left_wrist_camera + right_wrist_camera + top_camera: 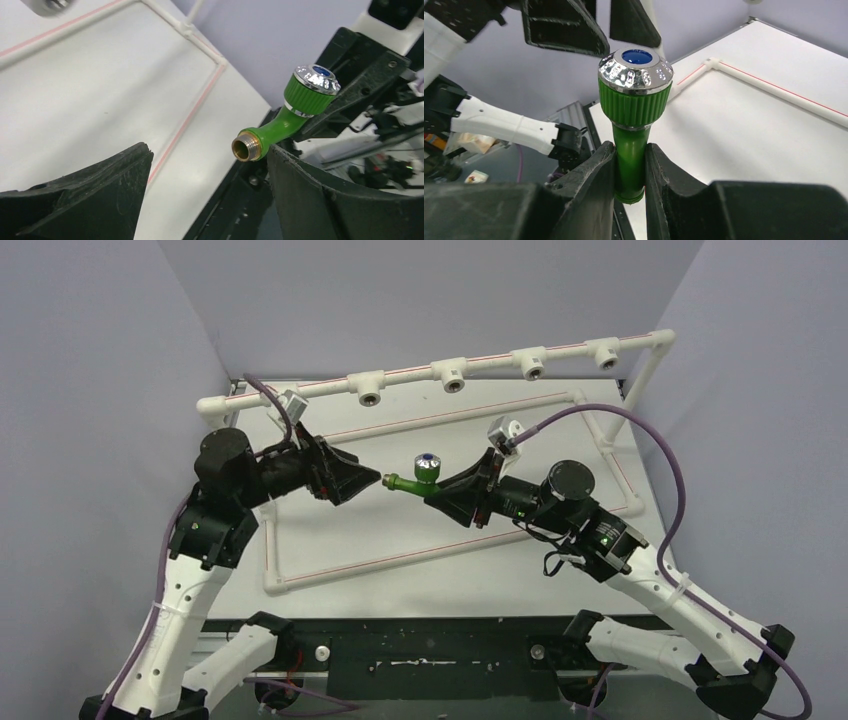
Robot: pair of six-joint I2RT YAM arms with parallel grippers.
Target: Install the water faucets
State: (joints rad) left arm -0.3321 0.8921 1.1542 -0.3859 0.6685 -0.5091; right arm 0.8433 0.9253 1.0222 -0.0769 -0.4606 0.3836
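1. Right gripper (432, 492), top view: black two-finger jaws were pinched on the small bright-green plastic faucet (417, 478) with bent spout and chrome, blue-dotted cap. It was held in the air over the middle of the white table (500, 550). Left gripper (368, 478) faced it from the left, tips just beside the threaded end. A white pipe rail with tee fittings (452, 373) ran along the far edge, and a white, red-striped pipe frame (330, 575) lay on the table.
2. Left wrist view: left gripper (207, 155) stood spread wide, nothing between its fingers (90, 200). The faucet (290, 122) showed its brass-coloured threaded end just above the right-hand finger; contact could not be told.
3. Right wrist view: right gripper (630, 155) was pressed onto the green stem of the faucet (634, 100), cap uppermost. Left gripper (601, 25) sat beyond it, fingers parted.
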